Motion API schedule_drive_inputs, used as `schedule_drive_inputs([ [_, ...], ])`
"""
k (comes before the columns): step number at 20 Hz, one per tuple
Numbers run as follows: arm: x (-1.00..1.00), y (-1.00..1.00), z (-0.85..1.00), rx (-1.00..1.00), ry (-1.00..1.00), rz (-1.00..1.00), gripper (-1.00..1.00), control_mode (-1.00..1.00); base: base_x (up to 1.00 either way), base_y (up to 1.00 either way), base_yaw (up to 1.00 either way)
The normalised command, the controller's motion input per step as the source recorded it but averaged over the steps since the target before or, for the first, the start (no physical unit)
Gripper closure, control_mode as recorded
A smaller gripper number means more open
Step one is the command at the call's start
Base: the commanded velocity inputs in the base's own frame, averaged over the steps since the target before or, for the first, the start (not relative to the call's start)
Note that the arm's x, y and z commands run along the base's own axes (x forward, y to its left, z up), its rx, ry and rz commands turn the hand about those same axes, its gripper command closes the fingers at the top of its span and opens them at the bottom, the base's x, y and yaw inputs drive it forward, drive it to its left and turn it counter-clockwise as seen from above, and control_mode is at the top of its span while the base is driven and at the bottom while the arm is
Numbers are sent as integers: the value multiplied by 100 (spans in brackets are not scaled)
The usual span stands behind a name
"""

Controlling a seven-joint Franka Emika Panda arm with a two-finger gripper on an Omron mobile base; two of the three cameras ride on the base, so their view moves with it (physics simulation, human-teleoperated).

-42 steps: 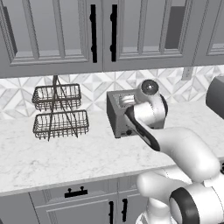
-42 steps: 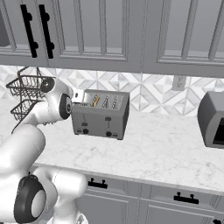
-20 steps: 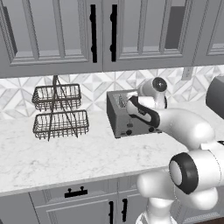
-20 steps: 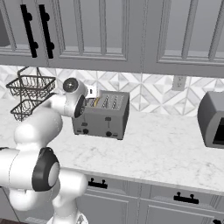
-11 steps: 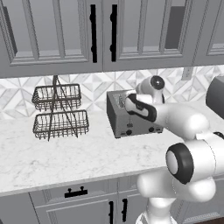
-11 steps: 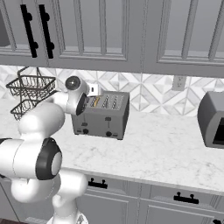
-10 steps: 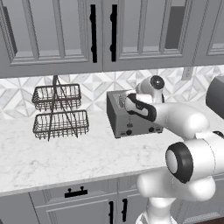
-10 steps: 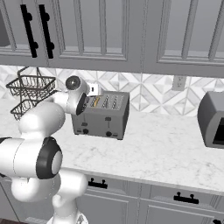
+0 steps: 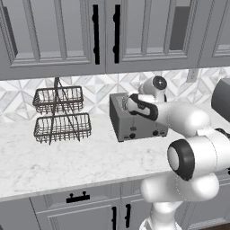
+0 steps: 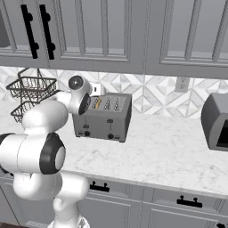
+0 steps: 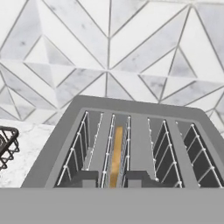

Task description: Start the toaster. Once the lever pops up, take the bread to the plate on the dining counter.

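**Bread down in the slot, hand over the toaster's left end**

The bread [image 11: 115, 154] stands on edge inside a slot of the toaster [image 9: 137, 127], tan edge up and sunk between the wire guides, which fits a toasting position rather than a popped-up one. The toaster sits on the marble counter [image 9: 67, 159], back near the tiled wall [image 9: 99, 92], knobs facing the near side. In the hand view the camera looks straight along the slots from one end, so the hand is lined up with the toaster's depth, likely because the lever is on that end; the lever itself I can't make out.

The gripper [image 9: 127, 104] hangs at the toaster's upper left end in the left base view, wrist bent down over it. Fingertips are hidden, so I cannot tell if the claw is spread or pressed together; nothing seems held.

A two-tier wire basket [image 9: 60, 117] stands well left of the toaster, and a dark appliance [image 10: 216, 120] far right. Cabinets [image 10: 111, 31] hang above.
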Motion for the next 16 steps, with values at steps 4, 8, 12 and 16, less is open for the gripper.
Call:
schedule_drive_inputs([
  [4,3,0,0,0,0,0,-100,-100,0,0,0],
  [8,0,0,-9,0,0,0,-100,-100,0,0,0],
  [12,0,0,-18,0,0,0,-100,-100,0,0,0],
  [16,0,0,-6,0,1,0,-100,-100,0,0,0],
])
